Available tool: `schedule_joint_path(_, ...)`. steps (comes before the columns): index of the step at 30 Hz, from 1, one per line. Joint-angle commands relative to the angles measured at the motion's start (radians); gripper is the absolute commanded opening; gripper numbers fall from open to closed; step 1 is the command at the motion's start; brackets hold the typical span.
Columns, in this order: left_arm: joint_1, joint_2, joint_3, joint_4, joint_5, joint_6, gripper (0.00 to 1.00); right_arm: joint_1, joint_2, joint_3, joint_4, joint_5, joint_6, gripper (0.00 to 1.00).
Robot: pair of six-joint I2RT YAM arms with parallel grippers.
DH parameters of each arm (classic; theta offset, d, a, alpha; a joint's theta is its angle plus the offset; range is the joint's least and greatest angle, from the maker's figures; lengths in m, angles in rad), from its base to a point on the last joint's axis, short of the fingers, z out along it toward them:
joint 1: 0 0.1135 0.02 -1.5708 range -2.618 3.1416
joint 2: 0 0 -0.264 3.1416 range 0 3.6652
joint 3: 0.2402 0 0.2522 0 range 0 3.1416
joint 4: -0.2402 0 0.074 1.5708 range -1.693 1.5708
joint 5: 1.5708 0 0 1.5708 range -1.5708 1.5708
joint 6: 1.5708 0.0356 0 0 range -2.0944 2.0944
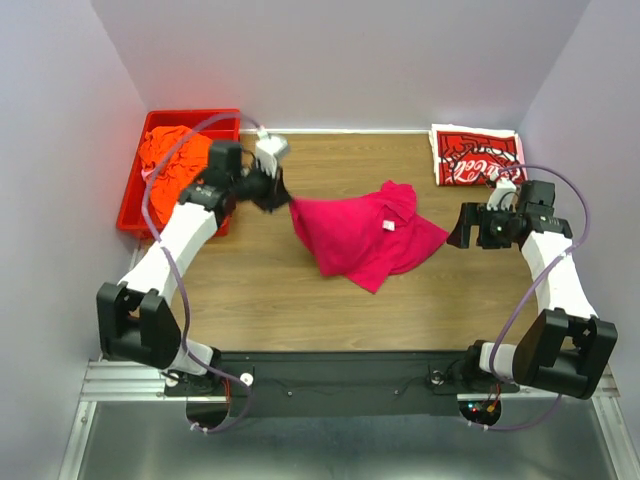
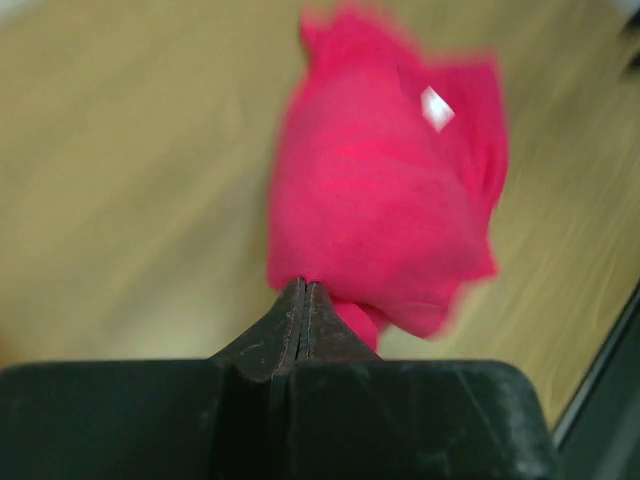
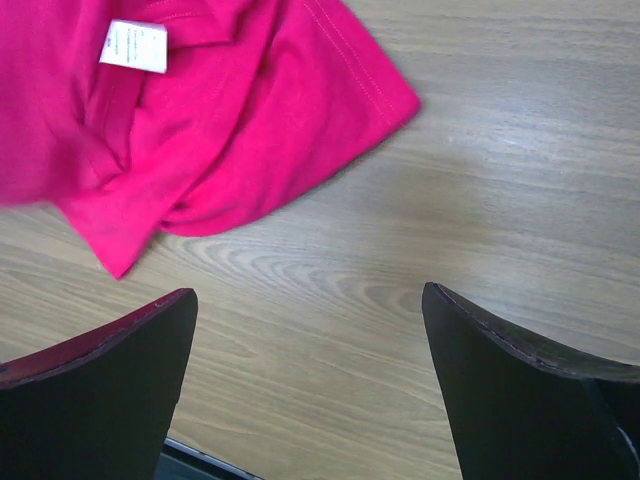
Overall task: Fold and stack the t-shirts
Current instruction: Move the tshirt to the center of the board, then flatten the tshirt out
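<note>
The left tool [image 1: 283, 198] was clamped on one edge of the magenta shirt [image 1: 360, 235] (which lay crumpled mid-way across the surface [image 1: 280, 290]); the right tool [image 1: 463, 230] hung spread apart near its opposite edge.

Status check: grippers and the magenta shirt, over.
Left gripper shut on magenta t-shirt edge. Right gripper open, empty, beside it. Coca-Cola t-shirt lies far right, not obstructing.

White arm links [image 1: 190, 232], black joints, bases; lilac cables [image 1: 146, 205]; right hand [image 3: 309, 290] black, one edge reddish.
</note>
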Motion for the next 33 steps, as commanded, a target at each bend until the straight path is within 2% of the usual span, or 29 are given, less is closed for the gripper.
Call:
schedule_joint_path(1, 0.003, -0.039, -0.169, -0.097, -0.028, 0.200, 0.00, 0.002, 0.006, 0.035, 0.025, -0.040, -0.017, 1.00)
schedule_joint_path(2, 0.009, -0.029, -0.205, -0.128, -0.059, 0.232, 0.01, 0.002, 0.009, 0.030, 0.025, -0.046, -0.018, 1.00)
schedule_joint_path(3, 0.023, -0.024, -0.222, -0.148, -0.114, 0.249, 0.06, 0.002, 0.012, 0.027, 0.022, -0.047, -0.024, 1.00)
schedule_joint_path(4, 0.040, -0.022, -0.232, -0.153, -0.131, 0.281, 0.17, 0.002, 0.019, 0.021, 0.019, -0.050, -0.026, 1.00)
schedule_joint_path(7, 0.118, -0.005, -0.195, -0.159, -0.182, 0.302, 0.41, 0.002, 0.041, 0.018, 0.018, -0.054, -0.030, 0.99)
schedule_joint_path(11, 0.117, 0.028, -0.072, -0.208, -0.164, 0.357, 0.55, 0.003, 0.104, 0.020, 0.021, -0.066, -0.027, 0.91)
schedule_joint_path(16, -0.035, 0.045, -0.031, -0.223, -0.125, 0.389, 0.59, 0.008, 0.179, 0.021, 0.065, -0.069, 0.005, 0.70)
schedule_joint_path(21, -0.234, 0.106, -0.048, -0.131, -0.163, 0.333, 0.59, 0.019, 0.274, 0.015, 0.156, -0.051, 0.057, 0.61)
schedule_joint_path(26, -0.353, 0.246, -0.005, -0.107, -0.194, 0.289, 0.59, 0.036, 0.358, 0.023, 0.211, -0.038, 0.094, 0.58)
schedule_joint_path(33, -0.446, 0.357, -0.055, -0.039, -0.243, 0.251, 0.60, 0.071, 0.458, 0.049, 0.288, -0.027, 0.146, 0.58)
